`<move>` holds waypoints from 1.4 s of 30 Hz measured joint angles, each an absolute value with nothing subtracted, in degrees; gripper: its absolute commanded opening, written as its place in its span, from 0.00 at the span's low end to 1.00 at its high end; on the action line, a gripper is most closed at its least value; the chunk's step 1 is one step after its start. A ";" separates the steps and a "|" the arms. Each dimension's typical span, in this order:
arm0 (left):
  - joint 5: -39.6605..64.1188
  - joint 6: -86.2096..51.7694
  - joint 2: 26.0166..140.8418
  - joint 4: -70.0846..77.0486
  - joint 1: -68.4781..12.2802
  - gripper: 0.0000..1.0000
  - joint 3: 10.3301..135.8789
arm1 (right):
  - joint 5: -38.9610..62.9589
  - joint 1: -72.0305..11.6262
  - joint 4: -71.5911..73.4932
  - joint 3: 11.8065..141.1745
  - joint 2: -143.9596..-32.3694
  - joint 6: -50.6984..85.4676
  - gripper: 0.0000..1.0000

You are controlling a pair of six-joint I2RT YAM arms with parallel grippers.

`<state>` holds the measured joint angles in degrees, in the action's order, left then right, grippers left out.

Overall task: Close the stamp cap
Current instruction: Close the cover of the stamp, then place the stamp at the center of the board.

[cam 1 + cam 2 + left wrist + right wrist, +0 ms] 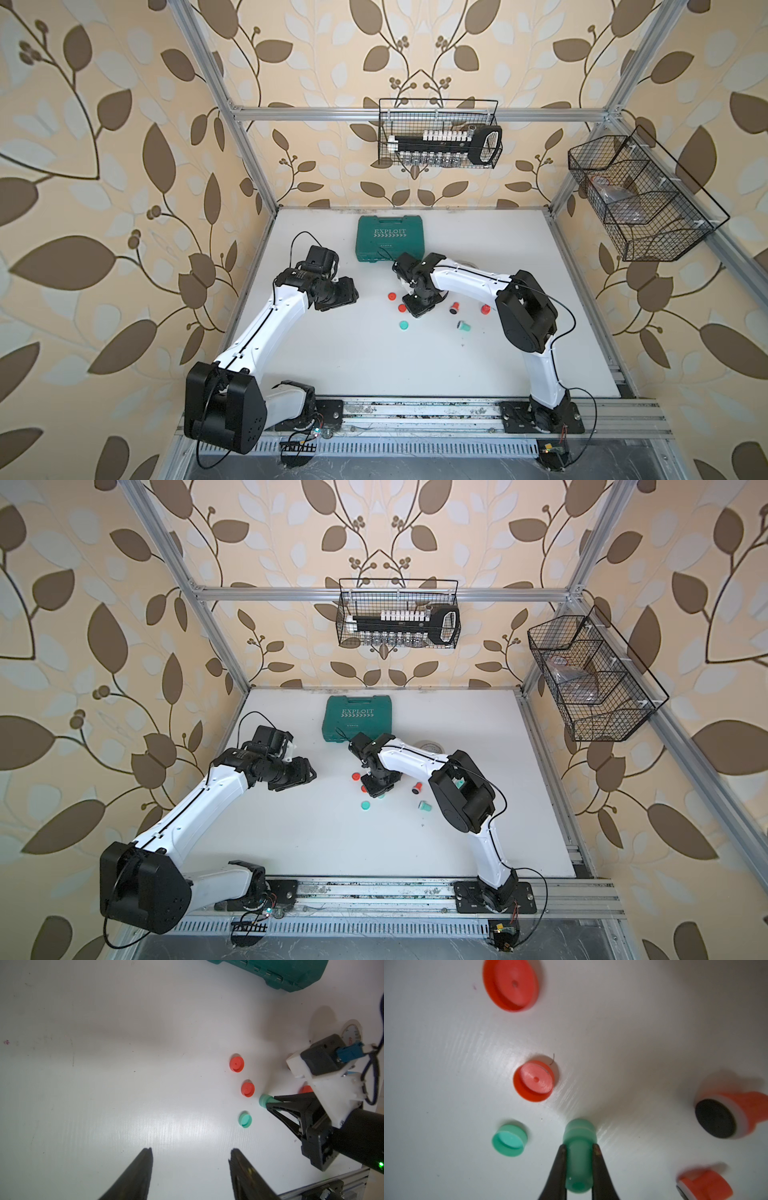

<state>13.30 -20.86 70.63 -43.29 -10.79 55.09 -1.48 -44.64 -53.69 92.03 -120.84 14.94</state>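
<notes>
Stamp [578,1136], teal, stands on a scuffed white table [374,361]. Around it is a metal-framed cell with leaf-patterned walls. A wire basket [386,120] hangs at the back, and a green toolcase [390,239] lies below it. The stamp is a small cylinder. Its wider end touches the table and its narrow stem is pinched in my right gripper [579,1148]. A loose teal cap [508,1140] lies just beside it, near a red cap [534,1081]. My left gripper [191,1151] hovers well apart, fingers spread, holding nothing.
</notes>
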 measured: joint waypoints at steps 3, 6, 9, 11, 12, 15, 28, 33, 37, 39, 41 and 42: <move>13.32 -20.86 70.63 -43.29 -10.76 0.61 55.09 | -1.50 -44.64 -53.63 91.94 -120.95 14.70 0.00; 13.30 -20.86 70.63 -43.29 -10.76 0.61 55.09 | -1.48 -44.64 -53.15 91.39 -120.84 14.70 0.00; 13.32 -20.86 70.63 -43.29 -10.76 0.61 55.09 | -1.45 -44.64 -52.45 90.72 -120.57 14.70 0.00; 13.32 -20.86 70.63 -43.29 -10.76 0.61 55.09 | -1.45 -44.64 -51.72 90.06 -120.40 14.70 0.00; 13.32 -20.86 70.63 -43.29 -10.76 0.61 55.09 | -1.43 -44.64 -51.44 89.80 -120.31 14.72 0.00; 13.32 -20.86 70.63 -43.29 -10.76 0.61 55.09 | -1.43 -44.64 -51.22 89.60 -120.29 14.70 0.00; 13.39 -20.86 70.63 -43.29 -10.76 0.61 55.09 | 0.27 -44.16 -50.78 81.56 -113.54 14.15 0.00; 13.45 -20.86 70.63 -43.31 -10.76 0.61 55.09 | 0.64 -42.09 -55.64 81.43 -110.61 14.09 0.00; 13.47 -20.86 70.63 -43.31 -10.76 0.61 55.09 | 0.47 -40.07 -58.37 81.41 -104.92 13.89 0.00; 13.47 -20.86 70.63 -43.31 -10.76 0.61 55.09 | 0.51 -38.28 -58.67 80.66 -101.49 13.85 0.00; 13.50 -20.86 70.63 -43.29 -10.76 0.61 55.09 | 0.54 -35.24 -58.65 78.50 -97.69 13.82 0.00; 13.50 -20.86 70.63 -43.31 -10.76 0.61 55.09 | 0.49 -33.32 -58.78 77.03 -95.81 13.82 0.00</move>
<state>13.50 -20.86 70.63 -43.31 -10.76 55.09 0.49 -33.32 -58.78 77.03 -95.81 13.82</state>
